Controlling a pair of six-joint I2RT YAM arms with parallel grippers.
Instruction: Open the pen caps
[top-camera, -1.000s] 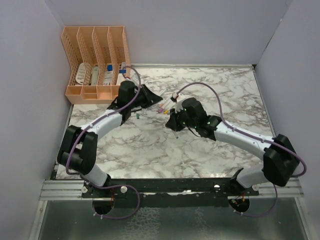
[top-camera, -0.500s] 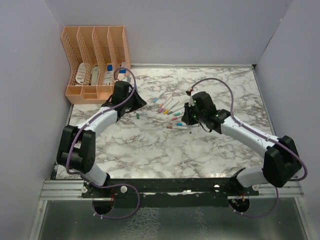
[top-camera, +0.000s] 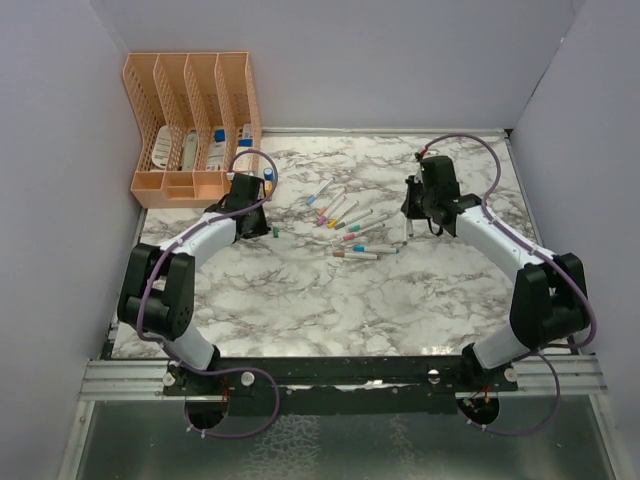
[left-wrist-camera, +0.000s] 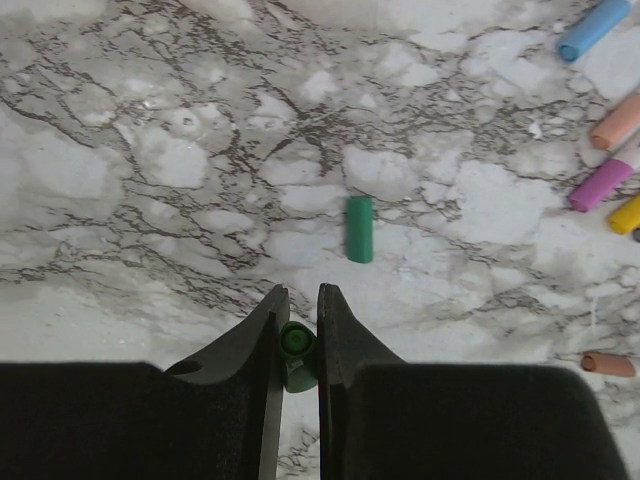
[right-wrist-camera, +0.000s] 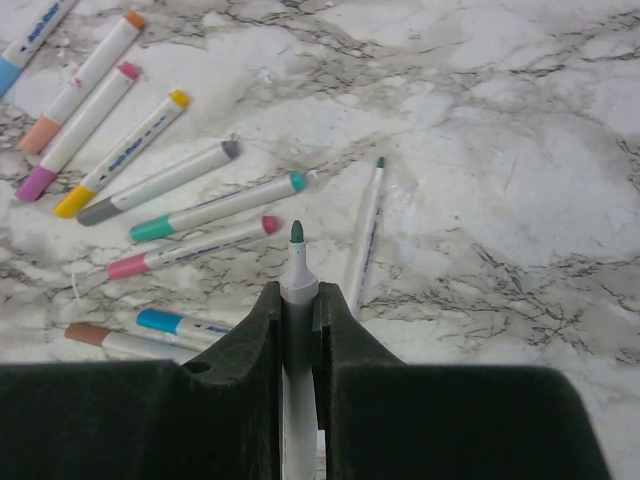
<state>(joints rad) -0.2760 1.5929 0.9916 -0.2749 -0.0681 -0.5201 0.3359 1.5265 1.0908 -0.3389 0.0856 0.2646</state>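
Pinching shut, the left gripper (left-wrist-camera: 298, 305) holds a small green cap (left-wrist-camera: 296, 343) between its jaws. Just ahead of it, a second green cap (left-wrist-camera: 359, 229) lies loose on the marble table (left-wrist-camera: 150, 150). The right gripper (right-wrist-camera: 297, 297) is closed tight on a white pen (right-wrist-camera: 298, 272) whose green tip is bare. Just beside it, another bare pen (right-wrist-camera: 366, 235) lies flat. So two pens look done.

The rest are left to do. A bunch of capped pens (right-wrist-camera: 225, 210) lies near, with caps in orange, pink, yellow, grey, teal, blue and brown. I count eight or nine, but some may be out of sight. The caps are short, round and smooth, like little tubes.
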